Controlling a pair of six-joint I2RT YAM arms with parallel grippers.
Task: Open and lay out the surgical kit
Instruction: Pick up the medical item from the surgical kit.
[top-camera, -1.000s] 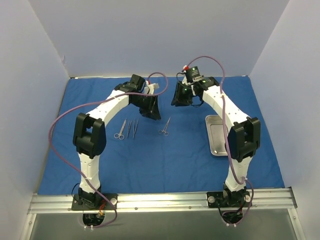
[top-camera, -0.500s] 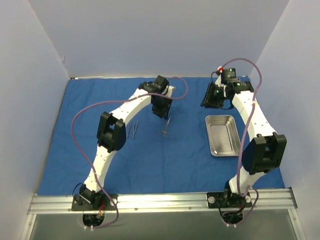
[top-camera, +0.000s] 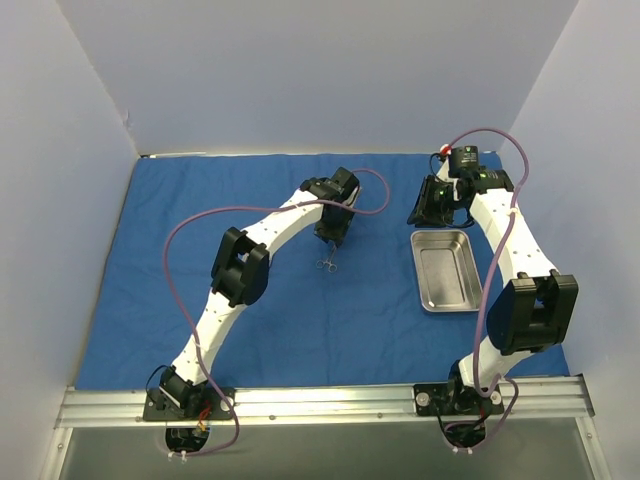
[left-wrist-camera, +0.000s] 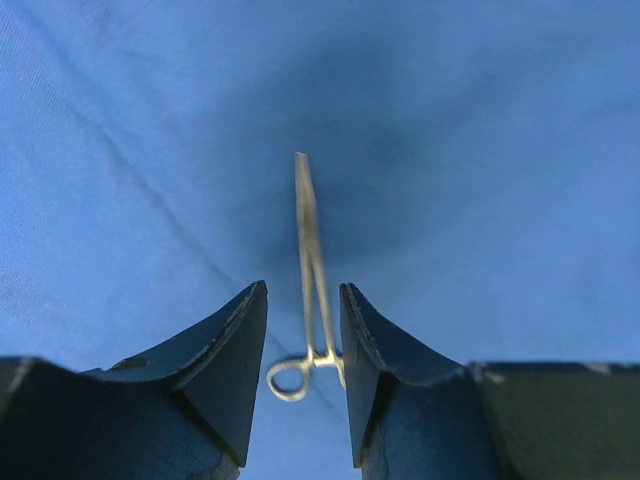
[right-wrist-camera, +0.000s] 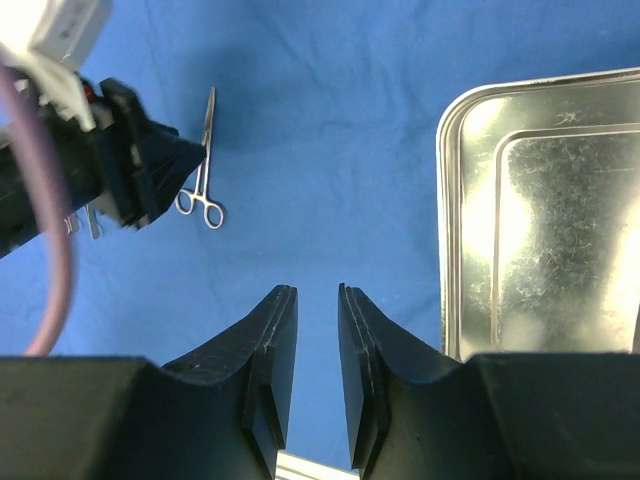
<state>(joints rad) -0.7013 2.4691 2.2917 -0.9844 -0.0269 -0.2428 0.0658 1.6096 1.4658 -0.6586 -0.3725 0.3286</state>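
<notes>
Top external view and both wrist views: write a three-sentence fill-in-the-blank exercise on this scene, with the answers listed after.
1. The forceps lie flat on the ____ cloth.
2. The left gripper hangs over the forceps with its jaws ____.
3. The steel tray near the right gripper holds ____.
Missing words: blue; open; nothing.

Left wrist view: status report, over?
Left gripper open over forceps on cloth. Right gripper narrowly open, empty, near tray. Nothing blocking forceps.
</notes>
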